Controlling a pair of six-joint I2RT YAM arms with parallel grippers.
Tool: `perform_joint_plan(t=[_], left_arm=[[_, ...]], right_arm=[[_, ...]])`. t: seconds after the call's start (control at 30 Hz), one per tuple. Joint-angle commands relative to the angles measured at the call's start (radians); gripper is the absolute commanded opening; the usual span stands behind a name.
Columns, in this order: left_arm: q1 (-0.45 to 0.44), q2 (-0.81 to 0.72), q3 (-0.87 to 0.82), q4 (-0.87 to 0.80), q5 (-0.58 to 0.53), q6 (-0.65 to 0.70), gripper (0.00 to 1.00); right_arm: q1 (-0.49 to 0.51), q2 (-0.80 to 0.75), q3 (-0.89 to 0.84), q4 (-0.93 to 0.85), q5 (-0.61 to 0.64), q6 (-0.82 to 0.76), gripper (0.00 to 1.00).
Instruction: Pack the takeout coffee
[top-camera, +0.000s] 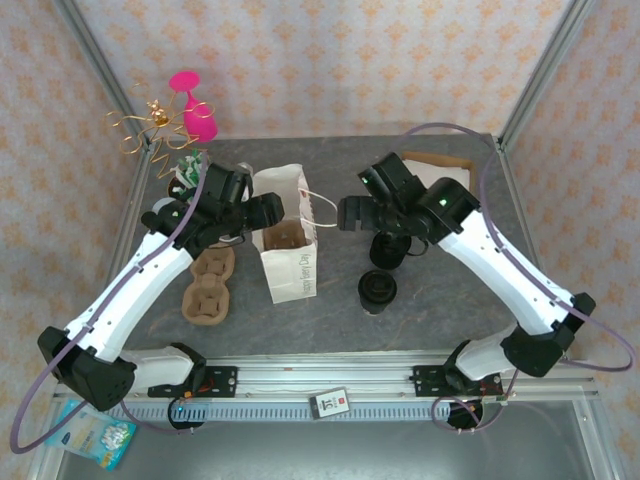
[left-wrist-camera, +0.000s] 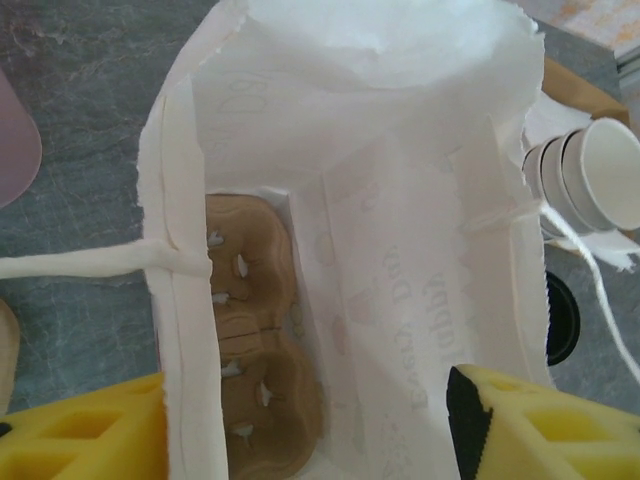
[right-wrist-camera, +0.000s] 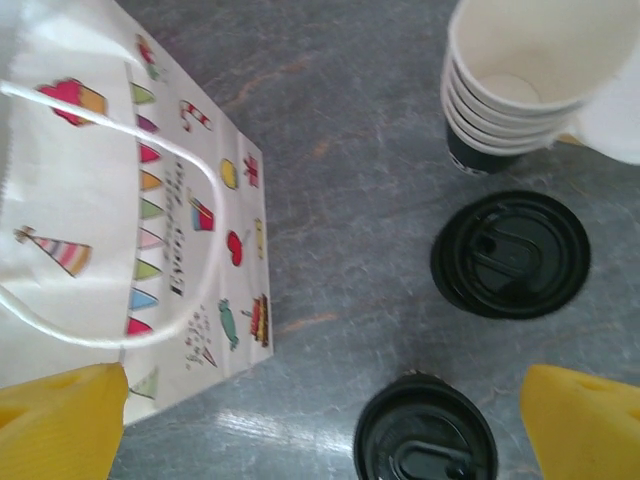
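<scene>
- I've got the left tool (left-wrist-camera: 305, 410) spread wide at the bag (left-wrist-camera: 400, 150) mouth, gripping nothing.
- Right tool (right-wrist-camera: 325, 425) is wide open too, empty.
- Coffee (top-camera: 378, 290) sits on the counter (top-camera: 450, 310) mid-frame, right of the bag.

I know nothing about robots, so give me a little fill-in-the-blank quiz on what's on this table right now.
1. The brown cardboard cup carrier lies ____ the white paper bag.
2. The takeout coffee is capped with ____ plastic.
3. The right gripper hovers above the takeout coffee with its jaws ____.

Missing words: inside; black; open.
</scene>
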Motion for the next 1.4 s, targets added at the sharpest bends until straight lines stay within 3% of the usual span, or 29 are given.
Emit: perform_joint_plan(t=[0.0,0.17,0.5,0.93,1.37], left_arm=[[0.004,-0.034,0.007,-0.030,-0.002,0.064,0.72],[0.004,-0.053,-0.012,-0.016,0.019,0.083,0.75],[0.003,-0.084,-0.046,-0.006,0.007,0.117,0.81],[0.004,-0.115,-0.065,0.002,-0.023,0.104,0.82],[0.004,-0.110,-0.079,0.005,-0.036,0.099,0.82]], right_arm=[[0.002,-0.047,-0.055,-0.088,0.095,0.068,1.00],[0.001,-0.119,-0.200,-0.109,0.133,0.122,1.00],[0.057,-0.217,-0.477,0.049,0.067,0.239,0.97],[0.097,-0.146,-0.556,0.128,0.066,0.272,0.96],[0.097,-0.082,-0.610,0.179,0.011,0.230,0.87]])
